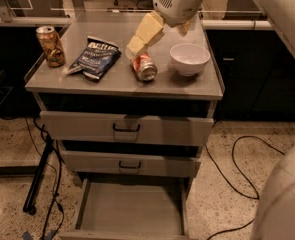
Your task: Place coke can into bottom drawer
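Note:
The coke can [144, 67] lies on its side on the grey cabinet top [112, 84], silver end facing the camera, just left of a white bowl. My gripper [136, 48] hangs from the arm at the upper middle, slanting down to the left; its tip is, in view, by the can's far end, slightly left of it. I cannot tell whether it touches the can. The bottom drawer [132, 211] is pulled out at floor level below the cabinet front, its flat grey floor bare.
A gold-brown can [50, 45] stands at the top's left edge, with a blue chip bag [94, 59] beside it. The white bowl [189, 58] sits at the right. The two upper drawers [126, 128] are closed. Cables [237, 159] run over the floor on the right, and a black stand leg [37, 184] on the left.

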Tool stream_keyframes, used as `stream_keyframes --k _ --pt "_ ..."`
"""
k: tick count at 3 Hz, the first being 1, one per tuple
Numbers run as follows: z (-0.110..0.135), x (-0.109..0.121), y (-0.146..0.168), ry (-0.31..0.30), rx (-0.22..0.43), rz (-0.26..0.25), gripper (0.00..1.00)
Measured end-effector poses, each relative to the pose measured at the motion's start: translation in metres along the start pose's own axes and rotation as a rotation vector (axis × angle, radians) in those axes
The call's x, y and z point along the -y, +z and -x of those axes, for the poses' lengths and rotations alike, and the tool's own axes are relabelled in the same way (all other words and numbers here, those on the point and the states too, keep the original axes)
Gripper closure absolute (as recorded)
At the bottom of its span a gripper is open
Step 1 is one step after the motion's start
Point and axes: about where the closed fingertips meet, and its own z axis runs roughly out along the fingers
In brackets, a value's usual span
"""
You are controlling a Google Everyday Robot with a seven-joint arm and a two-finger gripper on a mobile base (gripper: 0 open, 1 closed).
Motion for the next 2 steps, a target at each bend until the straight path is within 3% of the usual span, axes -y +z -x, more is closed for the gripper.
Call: stream_keyframes --k 2 --pt "0.045 0.007 0.028 0.008 -0.023 0.023 0.00"
